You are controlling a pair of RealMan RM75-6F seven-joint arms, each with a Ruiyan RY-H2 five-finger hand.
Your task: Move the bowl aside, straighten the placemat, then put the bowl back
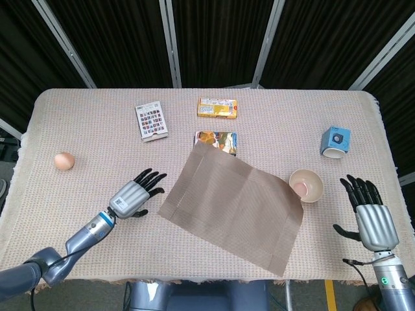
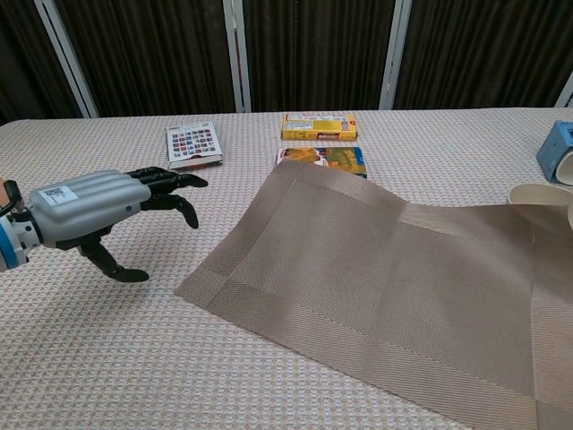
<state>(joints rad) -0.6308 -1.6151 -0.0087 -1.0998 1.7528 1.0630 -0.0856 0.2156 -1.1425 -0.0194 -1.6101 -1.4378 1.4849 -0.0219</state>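
Both hands hold nothing. Left hand (image 1: 135,195) hovers low over the tablecloth (image 1: 91,136) with its fingers spread and pointing toward the placemat (image 1: 233,206), close to the mat's left corner but apart from it; the chest view shows the same hand (image 2: 89,210) with the thumb hanging down just above the cloth. Right hand (image 1: 371,217) sits at the table's right edge, fingers apart and extended, near the bowl (image 1: 306,185) but not touching it.

Lying skewed on the cloth, the placemat has its upper corner resting over a colourful packet (image 1: 216,140). The bowl stands just off the mat's right corner, upright on the cloth. Farther back lie a stamp-patterned card (image 1: 151,120) and a yellow box (image 1: 217,107). A small blue box (image 1: 335,141) sits toward the right side, and an egg (image 1: 63,161) rests well to the left.
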